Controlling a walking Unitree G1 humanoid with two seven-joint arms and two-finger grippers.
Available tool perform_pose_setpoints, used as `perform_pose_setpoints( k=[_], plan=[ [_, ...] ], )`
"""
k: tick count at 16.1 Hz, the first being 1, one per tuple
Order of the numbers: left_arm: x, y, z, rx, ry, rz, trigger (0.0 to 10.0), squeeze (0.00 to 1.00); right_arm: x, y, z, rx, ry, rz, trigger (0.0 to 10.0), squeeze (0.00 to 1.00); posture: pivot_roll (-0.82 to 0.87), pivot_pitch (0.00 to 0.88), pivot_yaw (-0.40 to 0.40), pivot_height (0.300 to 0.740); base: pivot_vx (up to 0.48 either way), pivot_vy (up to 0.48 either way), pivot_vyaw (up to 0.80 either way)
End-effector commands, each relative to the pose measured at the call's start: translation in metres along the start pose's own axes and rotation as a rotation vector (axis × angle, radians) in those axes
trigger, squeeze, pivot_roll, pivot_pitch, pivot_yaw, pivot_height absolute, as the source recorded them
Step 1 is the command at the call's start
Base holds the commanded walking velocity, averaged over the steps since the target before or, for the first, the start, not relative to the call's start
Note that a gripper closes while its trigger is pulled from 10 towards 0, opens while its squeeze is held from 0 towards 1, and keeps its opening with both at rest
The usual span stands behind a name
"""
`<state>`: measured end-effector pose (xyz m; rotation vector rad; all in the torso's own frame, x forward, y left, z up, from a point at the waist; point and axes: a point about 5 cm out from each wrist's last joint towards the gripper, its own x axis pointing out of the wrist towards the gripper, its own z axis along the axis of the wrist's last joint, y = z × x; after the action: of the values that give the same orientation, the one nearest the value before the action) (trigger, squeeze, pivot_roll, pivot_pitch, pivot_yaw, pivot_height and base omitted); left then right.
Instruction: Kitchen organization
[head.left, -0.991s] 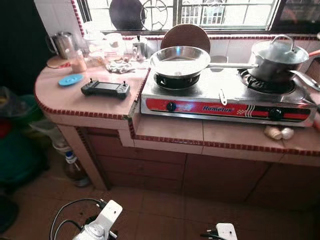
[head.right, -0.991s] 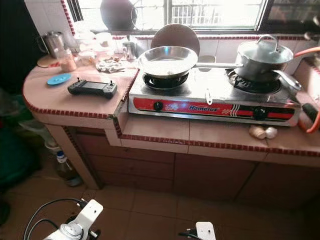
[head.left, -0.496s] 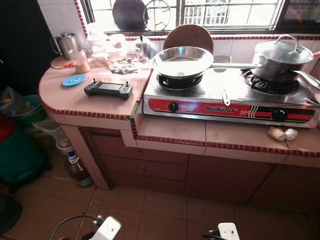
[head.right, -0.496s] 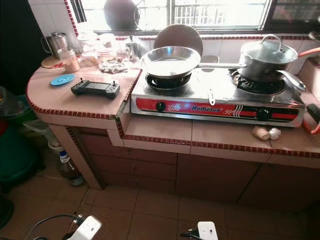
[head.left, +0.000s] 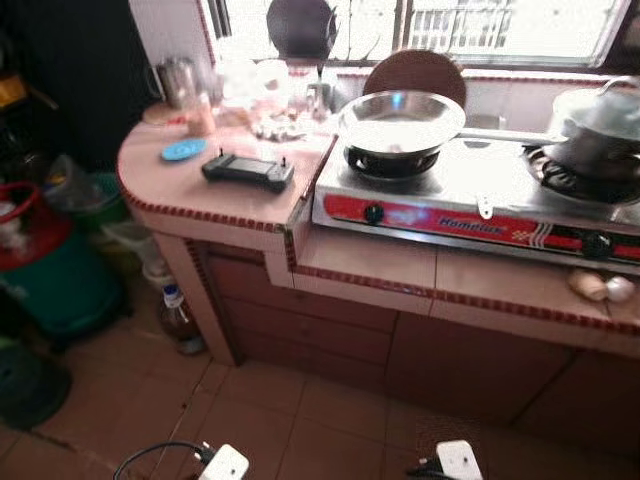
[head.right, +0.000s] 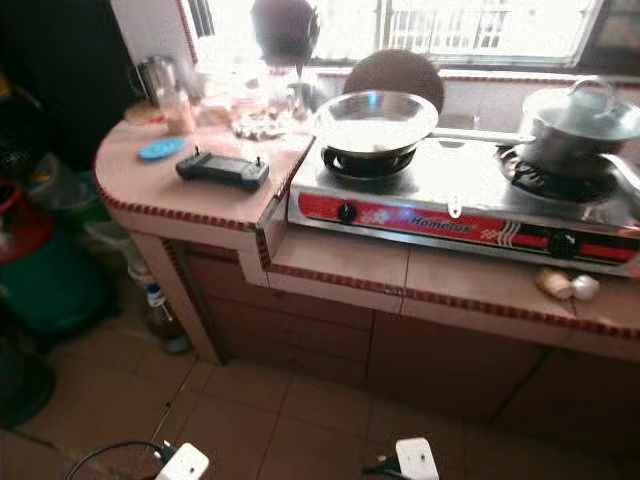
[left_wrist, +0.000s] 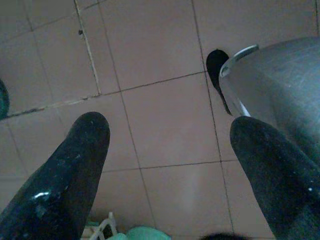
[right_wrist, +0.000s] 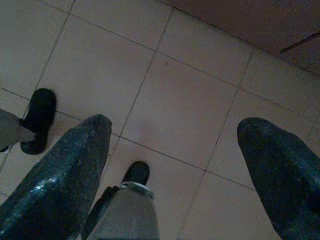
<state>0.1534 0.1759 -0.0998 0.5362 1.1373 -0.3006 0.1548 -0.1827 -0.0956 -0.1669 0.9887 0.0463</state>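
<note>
A pink tiled counter (head.left: 360, 270) carries a two-burner steel stove (head.left: 470, 205). A steel frying pan (head.left: 402, 118) sits on its left burner and a lidded pot (head.left: 600, 130) on its right one. On the counter's left part lie a black handheld controller (head.left: 248, 169) and a blue lid (head.left: 183, 150); a kettle (head.left: 178, 78) and jars stand behind them. Both arms hang low in front of the counter. My left gripper (left_wrist: 167, 125) and my right gripper (right_wrist: 175, 125) are open over the floor tiles, holding nothing.
Two garlic bulbs (head.left: 600, 288) lie on the counter's front ledge at the right. A plastic bottle (head.left: 176, 315) stands on the floor by the counter's left end, with a green and red container (head.left: 55, 270) and dark clutter further left. A person's feet (right_wrist: 37, 117) stand below.
The camera has turned left, so the counter and stove sit further right in the picture, slightly blurred. More of the left floor clutter shows. Both arms still hang idle.
</note>
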Motion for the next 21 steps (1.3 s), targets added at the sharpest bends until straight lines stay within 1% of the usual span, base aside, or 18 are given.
perform_pose_setpoints(
  k=[1, 2, 4, 5, 6, 7, 8, 10, 11, 13, 14, 15, 16, 17, 18, 19, 20, 21],
  plan=[
    [0.0, -0.002, 0.004, 0.007, -0.008, 0.001, 10.0, 0.0, 0.0, 0.005, 0.0, -0.008, 0.003, 0.02, 10.0, 0.0, 0.17, 0.0, 0.005, 0.74, 0.0, 0.0, 0.0],
    [0.0, -0.003, 0.006, 0.006, -0.012, 0.005, 10.0, 0.0, 0.0, 0.004, -0.001, -0.014, 0.006, 0.02, 10.0, 0.0, 0.16, 0.0, 0.0, 0.74, 0.0, 0.0, 0.0],
    [0.001, -0.001, 0.01, -0.036, -0.013, 0.039, 10.0, 0.0, -0.001, 0.0, -0.003, -0.031, 0.011, 0.02, 10.0, 0.0, 0.16, 0.0, -0.006, 0.74, 0.0, 0.0, 0.0],
    [0.001, -0.001, 0.01, -0.041, -0.012, 0.043, 10.0, 0.0, -0.001, -0.001, -0.003, -0.032, 0.011, 0.02, 10.0, 0.0, 0.16, 0.0, -0.006, 0.74, 0.0, 0.0, 0.0],
    [0.0, 0.005, 0.013, -0.14, -0.023, 0.09, 10.0, 0.0, -0.001, -0.002, -0.003, -0.031, 0.011, 0.019, 10.0, 0.0, 0.15, 0.0, -0.014, 0.74, 0.0, 0.0, 0.0],
    [0.0, 0.01, 0.015, -0.216, -0.034, 0.122, 10.0, 0.0, -0.001, -0.003, -0.003, -0.029, 0.011, 0.019, 10.0, 0.0, 0.15, 0.0, -0.019, 0.74, 0.0, 0.0, 0.0],
    [0.0, 0.011, 0.018, -0.288, -0.044, 0.121, 10.0, 0.0, -0.001, -0.005, -0.002, 0.019, 0.004, 0.02, 10.0, 0.0, 0.15, 0.0, -0.027, 0.74, 0.0, 0.0, 0.0],
    [0.0, 0.013, 0.025, -0.332, -0.074, 0.125, 10.0, 0.0, 0.0, -0.009, 0.004, 0.055, -0.023, 0.014, 10.0, 0.0, 0.15, 0.0, -0.034, 0.74, 0.0, 0.0, 0.0],
    [0.0, 0.014, 0.029, -0.392, -0.09, 0.122, 10.0, 0.0, 0.001, -0.01, 0.009, 0.06, -0.035, 0.022, 10.0, 0.0, 0.15, 0.0, -0.037, 0.74, 0.0, 0.0, 0.0],
    [0.0, 0.011, 0.035, -0.39, -0.111, 0.089, 10.0, 0.0, 0.002, -0.008, 0.016, 0.065, -0.054, 0.035, 10.0, 0.0, 0.14, 0.0, -0.039, 0.74, 0.0, 0.0, 0.0],
    [0.0, 0.01, 0.042, -0.407, -0.134, 0.078, 10.0, 0.0, 0.004, -0.005, 0.022, 0.05, -0.066, 0.046, 10.0, 0.0, 0.14, 0.0, -0.039, 0.74, 0.0, 0.0, 0.0],
    [-0.003, 0.046, 0.042, -0.406, -0.165, 0.113, 10.0, 0.0, 0.004, -0.001, 0.025, 0.052, -0.072, 0.057, 10.0, 0.0, 0.14, 0.0, -0.041, 0.74, 0.0, 0.0, 0.0],
    [-0.006, 0.068, 0.046, -0.398, -0.196, 0.129, 10.0, 0.0, 0.005, 0.003, 0.026, 0.039, -0.073, 0.071, 10.0, 0.0, 0.14, 0.0, -0.042, 0.74, 0.0, 0.0, 0.0],
    [-0.007, 0.07, 0.052, -0.391, -0.218, 0.123, 10.0, 0.0, 0.005, 0.005, 0.026, 0.025, -0.07, 0.078, 10.0, 0.0, 0.14, 0.0, -0.042, 0.74, 0.0, 0.0, 0.0],
    [-0.008, 0.067, 0.063, -0.37, -0.253, 0.108, 10.0, 0.0, 0.005, 0.006, 0.026, 0.008, -0.071, 0.084, 10.0, 0.0, 0.13, 0.0, -0.039, 0.74, 0.0, 0.0, 0.0],
    [-0.007, 0.064, 0.066, -0.376, -0.254, 0.099, 10.0, 0.0, 0.005, 0.006, 0.027, -0.001, -0.074, 0.09, 10.0, 0.0, 0.13, 0.0, -0.039, 0.74, 0.0, 0.0, 0.0],
    [-0.006, 0.057, 0.07, -0.349, -0.255, 0.085, 10.0, 0.0, 0.005, 0.007, 0.028, -0.001, -0.076, 0.095, 10.0, 0.0, 0.12, 0.0, -0.035, 0.74, 0.0, 0.0, 0.0],
    [-0.006, 0.053, 0.071, -0.35, -0.254, 0.076, 10.0, 0.0, 0.005, 0.007, 0.028, -0.001, -0.075, 0.096, 10.0, 0.0, 0.12, 0.0, -0.035, 0.74, 0.0, 0.0, 0.0]
  ],
)
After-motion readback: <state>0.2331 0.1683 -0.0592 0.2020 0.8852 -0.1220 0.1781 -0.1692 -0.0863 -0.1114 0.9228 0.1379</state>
